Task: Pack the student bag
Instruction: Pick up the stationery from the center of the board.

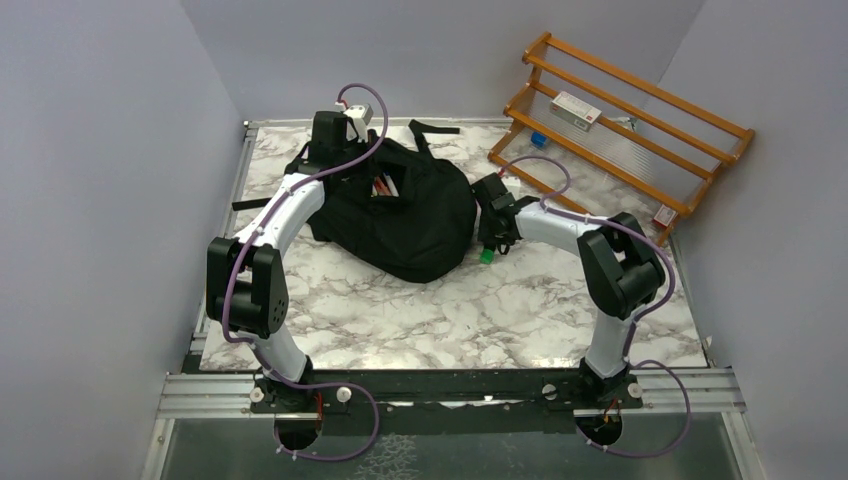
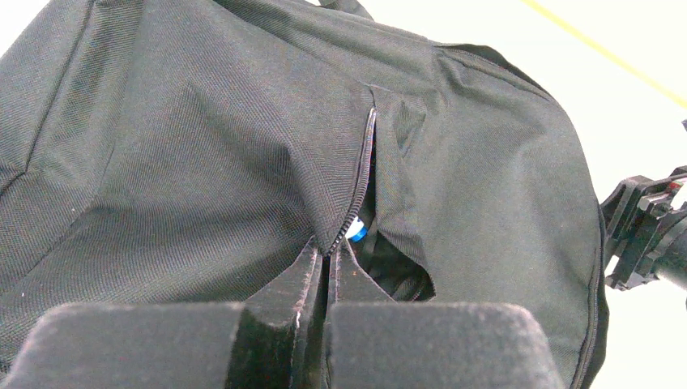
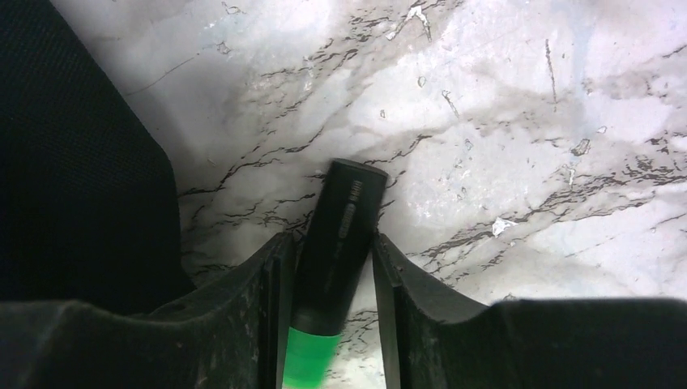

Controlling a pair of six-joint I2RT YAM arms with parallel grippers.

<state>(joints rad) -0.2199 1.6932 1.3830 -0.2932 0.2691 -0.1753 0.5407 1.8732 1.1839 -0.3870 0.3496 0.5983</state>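
The student bag [image 1: 420, 225] is a large black backpack lying in the middle of the marble table, its zip partly open with red-tipped items [image 1: 383, 186] showing inside. My left gripper [image 2: 328, 253] is shut on the bag's zip edge [image 2: 364, 162] at the back left of the bag; in the top view it sits there [image 1: 336, 160]. A small blue and white thing [image 2: 357, 232] shows in the opening. My right gripper [image 3: 330, 239] is closing on a black marker with a green end [image 3: 336, 235], just right of the bag [image 1: 488, 242].
A wooden rack [image 1: 640, 100] leans at the back right, holding a white box [image 1: 575, 110] and a small blue item [image 1: 538, 139]. Grey walls close in the table on the left, back and right. A black strap [image 1: 436, 128] lies behind the bag.
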